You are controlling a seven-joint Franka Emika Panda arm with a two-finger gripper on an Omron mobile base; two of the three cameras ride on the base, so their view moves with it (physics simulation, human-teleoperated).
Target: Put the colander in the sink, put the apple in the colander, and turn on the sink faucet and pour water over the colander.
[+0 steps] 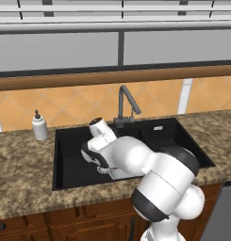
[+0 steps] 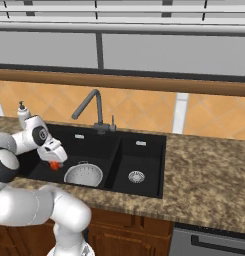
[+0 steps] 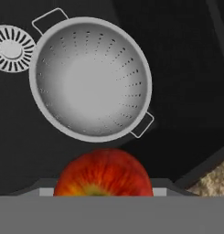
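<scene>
Holding the apple (image 3: 103,172) between its jaws, the gripper (image 2: 54,164) hangs over the large basin of the sink (image 2: 149,190), jaws set about as wide as the fruit.

- Apple: red with yellow streaks; seen at 6 o'clock in the hand view, its lower part hidden behind the grey gripper body. In the right base view it is a small red patch under the hand, at 9 o'clock of the colander (image 3: 90,77).
- Colander: silvery-grey, perforated, two loop handles at about 11 and 4 o'clock in the hand view. Rests upright on the floor of the large basin; nothing inside it. Apple is above the basin, apart from the colander, just off its rim.
- Drain (image 3: 12,48): round, silver, touching or just beside the colander at 10 o'clock in the hand view.
- Sink faucet (image 2: 91,111): dark grey, bent spout, behind the divider between basins; spout reaches over the large basin.
- Smaller basin: own silver drain (image 2: 136,176), at 3 o'clock of the colander in the right base view.
- Soap bottle (image 1: 39,126): white, on the granite counter (image 2: 204,175), at 9 o'clock of the sink in the left base view.
</scene>
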